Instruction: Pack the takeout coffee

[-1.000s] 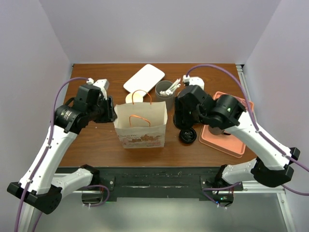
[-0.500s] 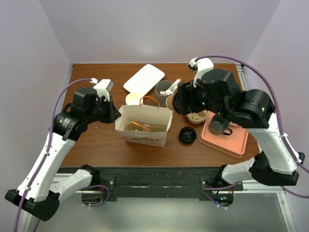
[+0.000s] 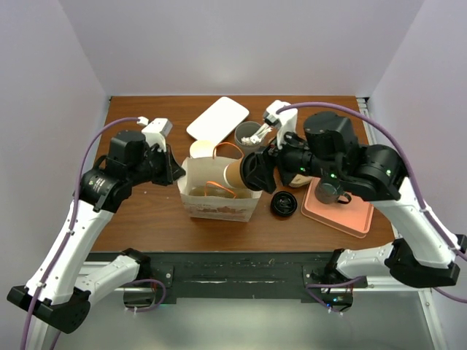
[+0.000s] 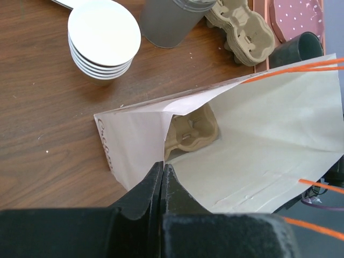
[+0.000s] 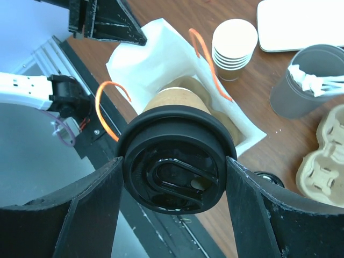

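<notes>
Coffee: held in our right gripper, tilted, base toward bag mouth (close above it).
Left gripper: pinches bag rim.

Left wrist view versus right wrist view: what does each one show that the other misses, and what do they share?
Only the left wrist view shows the dark mug. Only the right wrist view shows the takeout coffee, gripped in the right claw above the paper bag. Both show that bag with the left claw pinching its rim, the stack of lidless cups and the grey utensil cup.
</notes>
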Controlling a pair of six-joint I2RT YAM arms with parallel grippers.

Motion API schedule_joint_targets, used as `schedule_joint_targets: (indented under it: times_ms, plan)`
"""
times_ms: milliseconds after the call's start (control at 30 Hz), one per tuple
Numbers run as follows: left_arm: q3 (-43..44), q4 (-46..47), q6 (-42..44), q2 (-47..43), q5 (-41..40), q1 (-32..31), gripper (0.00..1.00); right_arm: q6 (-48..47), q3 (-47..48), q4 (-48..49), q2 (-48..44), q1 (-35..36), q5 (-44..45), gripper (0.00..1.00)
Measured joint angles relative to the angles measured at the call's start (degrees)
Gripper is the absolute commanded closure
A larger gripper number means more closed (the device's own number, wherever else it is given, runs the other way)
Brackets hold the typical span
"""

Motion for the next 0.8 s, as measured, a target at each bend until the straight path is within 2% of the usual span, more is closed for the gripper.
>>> schedule_joint_targets:
  times_ms: [100, 167, 267, 300, 400, 667, 800]
  plan:
    - [0.13, -0.02, -0.17, -0.07, 0.20, 0.00, 1.00, -1.16, -0.02, 0.83, 2.47, 0.02, -0.26, 0.52]
    - [0.13, -0.02, -0.33, -0.07, 0.31, 0.00, 0.96, -1.68, -0.02, 0.90, 4.13, 0.31, -0.13, 0.52]
    - [0.15, -0.02, -1.09, -0.07, 0.42, 0.00, 0.82, -2.49, -0.02, 0.79, 6.78, 1.70, 1.51, 0.53]
    - [0.20, -0.07, -1.33, -0.07, 0.42, 0.00, 0.73, -2.75, -0.02, 0.63, 7.43, 2.21, 1.88, 0.54]
    - [0.61, -0.15, -1.68, -0.04, 0.35, 0.00, 0.62, -3.50, 0.24, -0.39, 9.60, 4.76, 4.74, 0.55]
    - [2.99, -1.53, -0.76, 1.79, 0.35, 0.00, 0.55, -3.56, 0.28, -3.45, 13.18, 13.68, 13.44, 0.56]
    - [2.99, -3.02, -0.39, 1.40, 0.17, 0.00, 0.46, -2.67, 0.28, -4.48, 13.66, 18.18, 17.11, 0.56]
